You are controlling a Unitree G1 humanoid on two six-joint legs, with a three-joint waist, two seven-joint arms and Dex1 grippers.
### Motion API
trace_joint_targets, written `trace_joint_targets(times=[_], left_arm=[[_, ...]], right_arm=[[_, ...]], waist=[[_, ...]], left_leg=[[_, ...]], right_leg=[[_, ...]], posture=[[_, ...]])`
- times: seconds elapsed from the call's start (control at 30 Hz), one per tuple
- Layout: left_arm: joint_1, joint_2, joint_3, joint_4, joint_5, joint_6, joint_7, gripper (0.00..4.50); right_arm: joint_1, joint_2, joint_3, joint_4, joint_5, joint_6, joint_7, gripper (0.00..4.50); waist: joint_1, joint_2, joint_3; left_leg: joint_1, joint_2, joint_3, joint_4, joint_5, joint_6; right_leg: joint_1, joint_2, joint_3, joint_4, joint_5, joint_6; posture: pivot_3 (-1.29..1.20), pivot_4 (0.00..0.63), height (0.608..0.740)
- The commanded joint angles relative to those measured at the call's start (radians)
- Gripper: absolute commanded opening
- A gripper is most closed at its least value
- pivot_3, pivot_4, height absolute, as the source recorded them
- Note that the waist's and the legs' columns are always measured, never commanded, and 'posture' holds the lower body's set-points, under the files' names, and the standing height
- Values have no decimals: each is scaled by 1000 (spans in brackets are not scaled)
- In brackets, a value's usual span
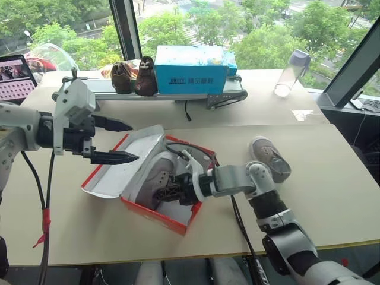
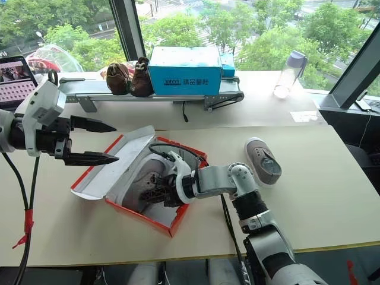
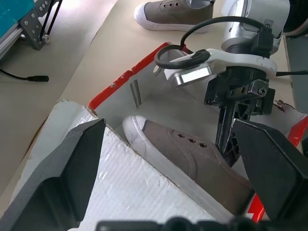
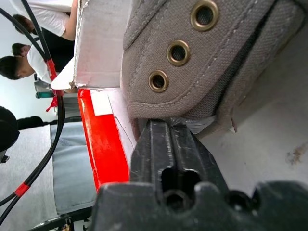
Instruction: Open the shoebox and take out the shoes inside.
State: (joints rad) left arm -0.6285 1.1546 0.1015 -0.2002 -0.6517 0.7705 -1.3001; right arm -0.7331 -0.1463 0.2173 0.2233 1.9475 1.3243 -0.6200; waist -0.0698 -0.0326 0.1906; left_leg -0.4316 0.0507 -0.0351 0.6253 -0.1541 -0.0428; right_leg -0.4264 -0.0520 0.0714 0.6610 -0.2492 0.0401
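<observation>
1. White lettering is printed on a dark label on the blue box (image 1: 191, 70); it cannot be read.
2. The red shoebox (image 1: 155, 212) lies open on the table (image 1: 332, 196), its lid (image 1: 122, 169) folded out toward the robot's left.
3. One grey shoe (image 3: 192, 156) lies inside, its long axis running along the lid's hinge, its toe toward the far end.
4. The second shoe (image 1: 270, 158) rests on the table to the right of the box.
5. The right gripper (image 3: 230, 144) is clamped on the boxed shoe's collar.
6. The left gripper (image 1: 113, 141) is held spread above the lid, grasping nothing.
</observation>
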Motion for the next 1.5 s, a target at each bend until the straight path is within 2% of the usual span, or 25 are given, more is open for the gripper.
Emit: trace_joint_targets(times=[0.03,0.37,0.67,0.93,1.03,1.13,1.3,1.4,1.5], left_arm=[[-18,20,35,-13,-7,0,2,4500],[-27,-5,12,-3,6,-17,9,4500],[-37,-27,-2,6,18,-28,9,4500],[-37,-40,-10,16,30,-40,3,4500],[-39,-55,-19,22,35,-48,4,4500],[-45,-68,-31,31,42,-57,3,4500],[-55,-95,-45,46,56,-74,1,4500],[-52,-112,-48,44,61,-79,4,4500],[-49,-122,-51,44,68,-84,4,4500]], right_arm=[[-45,-16,-24,-31,25,6,21,23],[-238,-162,-82,-16,25,78,237,23],[-323,-299,-50,-5,25,104,348,23],[-470,-494,-48,13,23,181,514,23],[-542,-574,-57,40,-21,223,594,23],[-602,-634,-70,43,-124,267,683,23],[-623,-768,-50,-73,-423,280,926,23],[-575,-923,96,-222,-697,147,1189,23],[-557,-1017,218,-270,-909,19,1418,23]], waist=[[0,0,0],[1,0,0],[2,0,0],[4,0,1],[7,0,1],[8,0,1],[16,0,1],[25,1,1],[27,1,1]], left_leg=[[0,0,0,0,0,0],[0,0,0,-1,0,0],[-2,0,0,0,0,0],[-6,-1,0,0,0,0],[-9,-1,0,0,0,0],[-10,-1,0,0,0,0],[-12,-1,0,0,0,0],[-14,-1,1,1,0,0],[-14,-1,1,1,0,0]], right_leg=[[0,0,0,0,0,0],[0,0,0,-1,0,0],[-1,0,0,-1,0,0],[-4,0,0,-3,1,0],[-7,0,0,-2,1,0],[-9,0,0,-2,1,0],[-11,0,1,-2,1,0],[-13,-1,1,-2,1,0],[-14,-1,0,-3,1,0]], posture=[[0,150,740],[0,150,740],[0,150,740],[0,150,740],[0,150,740],[0,150,740],[0,150,740],[0,150,740],[0,150,740]])
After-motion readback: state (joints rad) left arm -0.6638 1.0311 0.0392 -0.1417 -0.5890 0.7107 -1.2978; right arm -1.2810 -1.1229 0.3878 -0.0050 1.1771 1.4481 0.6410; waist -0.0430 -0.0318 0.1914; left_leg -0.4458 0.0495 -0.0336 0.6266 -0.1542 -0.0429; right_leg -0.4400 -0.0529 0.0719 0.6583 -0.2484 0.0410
